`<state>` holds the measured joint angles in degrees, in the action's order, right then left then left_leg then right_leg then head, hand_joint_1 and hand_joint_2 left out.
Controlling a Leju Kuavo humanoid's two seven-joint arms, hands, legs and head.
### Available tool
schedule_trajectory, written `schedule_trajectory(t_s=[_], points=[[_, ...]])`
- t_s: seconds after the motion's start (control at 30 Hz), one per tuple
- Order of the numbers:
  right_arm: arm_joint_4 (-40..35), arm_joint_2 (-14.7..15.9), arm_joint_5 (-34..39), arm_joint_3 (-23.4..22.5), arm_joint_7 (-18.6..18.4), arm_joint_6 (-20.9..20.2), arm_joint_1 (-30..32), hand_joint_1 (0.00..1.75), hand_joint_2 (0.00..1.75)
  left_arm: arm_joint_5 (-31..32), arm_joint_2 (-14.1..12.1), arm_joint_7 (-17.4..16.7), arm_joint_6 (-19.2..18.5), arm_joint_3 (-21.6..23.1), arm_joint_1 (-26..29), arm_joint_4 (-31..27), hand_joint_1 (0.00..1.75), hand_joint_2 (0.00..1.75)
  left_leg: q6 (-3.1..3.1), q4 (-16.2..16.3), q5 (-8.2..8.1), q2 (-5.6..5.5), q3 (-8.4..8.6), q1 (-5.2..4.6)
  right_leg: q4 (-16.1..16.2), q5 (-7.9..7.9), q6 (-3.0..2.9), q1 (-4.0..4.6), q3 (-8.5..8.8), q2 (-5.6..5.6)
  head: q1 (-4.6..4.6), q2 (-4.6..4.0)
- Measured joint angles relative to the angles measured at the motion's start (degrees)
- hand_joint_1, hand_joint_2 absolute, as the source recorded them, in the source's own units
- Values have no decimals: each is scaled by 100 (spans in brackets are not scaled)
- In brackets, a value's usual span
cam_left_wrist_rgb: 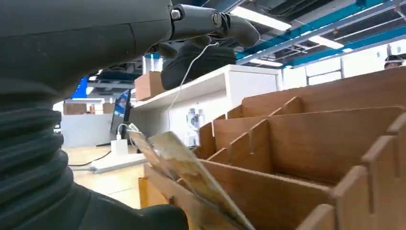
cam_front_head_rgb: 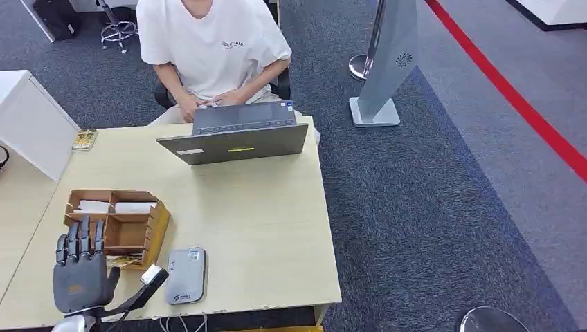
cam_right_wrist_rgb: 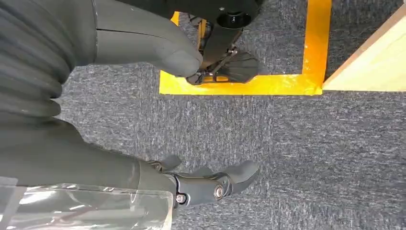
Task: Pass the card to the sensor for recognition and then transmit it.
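Note:
Several cards [cam_left_wrist_rgb: 186, 167] lean in the nearest slot of a wooden organizer [cam_left_wrist_rgb: 306, 143]; in the head view the cards [cam_front_head_rgb: 124, 261] are a thin strip at the organizer's [cam_front_head_rgb: 156, 228] near edge. My left hand [cam_front_head_rgb: 83, 266] hovers just in front of them with fingers spread and thumb out to the right, holding nothing. The grey sensor pad [cam_front_head_rgb: 185, 275] lies flat to the right of the organizer, close to the thumb. My right hand [cam_right_wrist_rgb: 86, 158] hangs beside the table over the carpet, fingers apart and empty.
A person [cam_front_head_rgb: 211, 48] sits at the far side of the wooden table [cam_front_head_rgb: 263, 221] behind an open laptop [cam_front_head_rgb: 235, 135]. A white box [cam_front_head_rgb: 31, 124] stands at the left. Yellow floor tape [cam_right_wrist_rgb: 287, 84] marks the carpet by the table corner.

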<state>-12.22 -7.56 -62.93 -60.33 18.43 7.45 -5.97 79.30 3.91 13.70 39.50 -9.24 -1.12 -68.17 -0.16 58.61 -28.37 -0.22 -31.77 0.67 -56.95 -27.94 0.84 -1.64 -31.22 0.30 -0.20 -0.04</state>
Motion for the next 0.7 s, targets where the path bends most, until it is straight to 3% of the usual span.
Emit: schedule_trajectory(t_s=[0.53,0.57,0.6,0.7], points=[[0,-2,35,4,-35,11,-4,0,175,-44,-2,-122,0,218,-16,11,0,175,0,0,0,0,0,0,0,0,0,0,0,0,0,-2],[-2,-2,35,4,-35,11,-4,0,175,-44,-2,-125,0,225,-16,11,12,175,0,0,0,0,0,0,0,0,0,0,0,0,0,-2],[0,-2,35,4,-35,11,-4,0,175,-44,-2,-127,0,227,-16,11,175,175,0,0,0,0,0,0,0,0,0,0,0,0,0,-2],[0,-2,37,4,-33,11,-4,0,175,-85,-9,-184,2,249,-15,22,175,175,0,0,0,0,0,0,0,0,0,0,0,0,0,-2]])
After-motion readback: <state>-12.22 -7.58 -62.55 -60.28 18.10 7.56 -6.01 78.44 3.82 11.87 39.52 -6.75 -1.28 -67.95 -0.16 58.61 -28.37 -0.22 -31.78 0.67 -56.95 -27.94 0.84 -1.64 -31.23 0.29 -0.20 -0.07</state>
